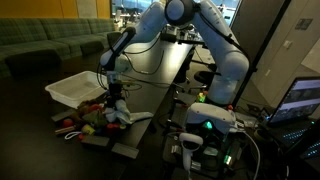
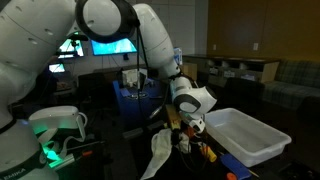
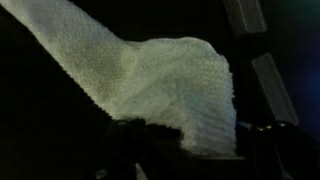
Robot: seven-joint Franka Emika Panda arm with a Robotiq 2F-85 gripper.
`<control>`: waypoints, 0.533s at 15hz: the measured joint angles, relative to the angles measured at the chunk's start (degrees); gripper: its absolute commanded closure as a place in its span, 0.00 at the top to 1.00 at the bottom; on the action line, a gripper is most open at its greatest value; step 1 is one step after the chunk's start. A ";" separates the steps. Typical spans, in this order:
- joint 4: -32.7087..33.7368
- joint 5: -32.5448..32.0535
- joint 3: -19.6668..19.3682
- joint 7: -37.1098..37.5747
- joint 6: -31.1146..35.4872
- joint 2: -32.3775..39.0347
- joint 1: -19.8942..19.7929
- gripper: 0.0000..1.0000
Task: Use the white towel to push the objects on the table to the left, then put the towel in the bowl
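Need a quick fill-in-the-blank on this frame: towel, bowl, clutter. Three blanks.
1. The towel filling the wrist view is ____ in colour.
2. Nothing lies in the white bowl; it is ____.
3. The small objects lie on the ____, beside the bowl and under the gripper.
Missing words: white; empty; table.

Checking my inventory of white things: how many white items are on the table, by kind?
towel: 1
tub: 1
Total: 2
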 measured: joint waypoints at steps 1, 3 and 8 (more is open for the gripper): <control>-1.32 -0.08 -0.31 -2.08 -1.87 -1.72 -1.07 0.04; -4.17 -0.20 -1.23 -6.06 -5.53 -5.29 -2.98 0.04; -12.53 -1.34 -4.79 -13.74 -11.62 -13.19 -4.74 0.04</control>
